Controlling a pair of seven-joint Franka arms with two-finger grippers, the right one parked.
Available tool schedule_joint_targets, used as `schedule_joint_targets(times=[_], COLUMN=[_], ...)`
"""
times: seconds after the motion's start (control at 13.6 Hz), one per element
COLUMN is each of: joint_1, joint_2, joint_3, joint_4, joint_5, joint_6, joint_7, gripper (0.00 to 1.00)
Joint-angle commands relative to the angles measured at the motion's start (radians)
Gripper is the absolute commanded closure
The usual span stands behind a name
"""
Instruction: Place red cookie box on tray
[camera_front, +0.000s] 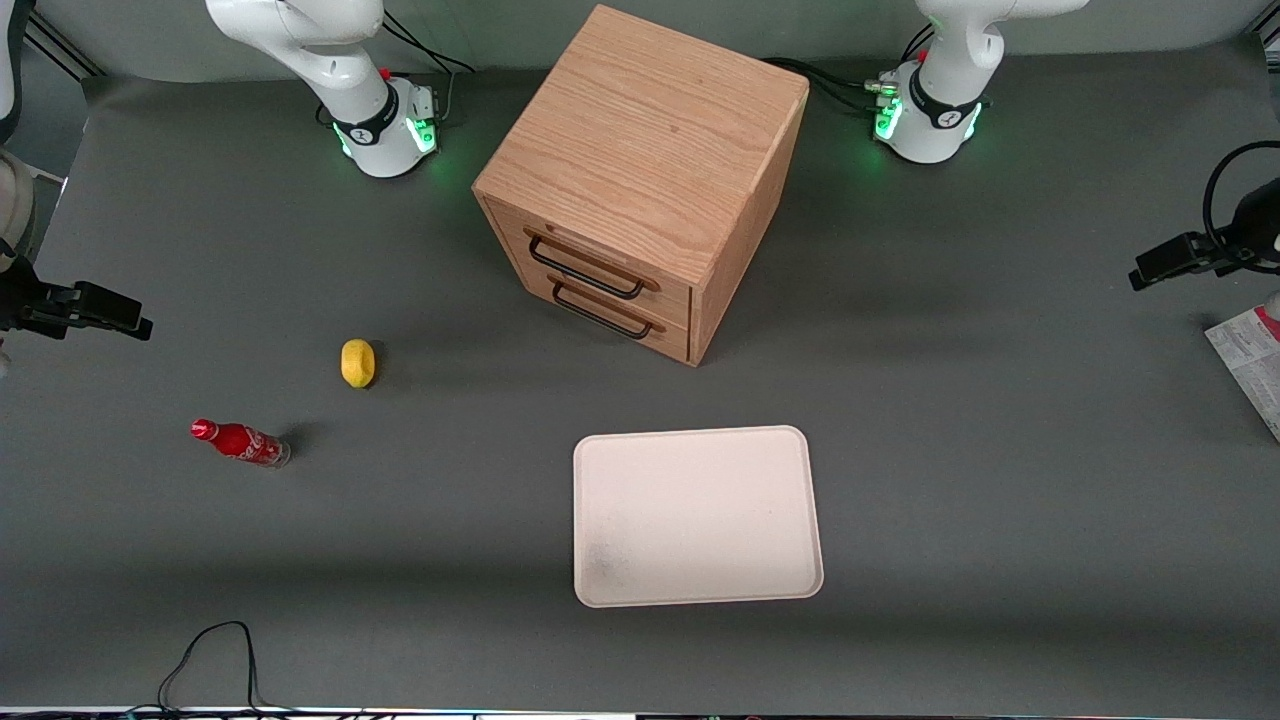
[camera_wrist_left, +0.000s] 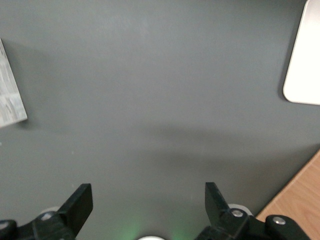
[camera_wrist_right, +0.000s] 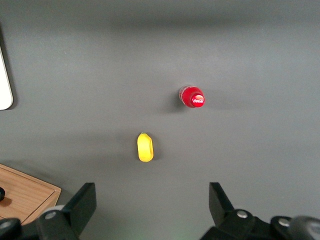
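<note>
The hand (camera_wrist_left: 148, 200) hung wide open above bare bench (camera_front: 1000, 450), holding nothing. The cookie box (camera_front: 1250, 365) lay at the working arm's end, well apart from the tray (camera_front: 697, 516).

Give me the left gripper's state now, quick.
Left gripper: open, holding nothing, hanging over bare table between the cookie box and the tray.
</note>
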Motion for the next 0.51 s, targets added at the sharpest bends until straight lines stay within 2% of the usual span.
schedule_joint_targets(times=[0.0,0.44], joint_1=[0.007,0.016], joint_2=[0.019,0.022], joint_3=[-0.039,-0.038], joint_4=[0.057,0.069], joint_5=[0.028,0.029], joint_6=[-0.073,-0.07], joint_7=[-0.023,-0.032], gripper=[0.0,0.0])
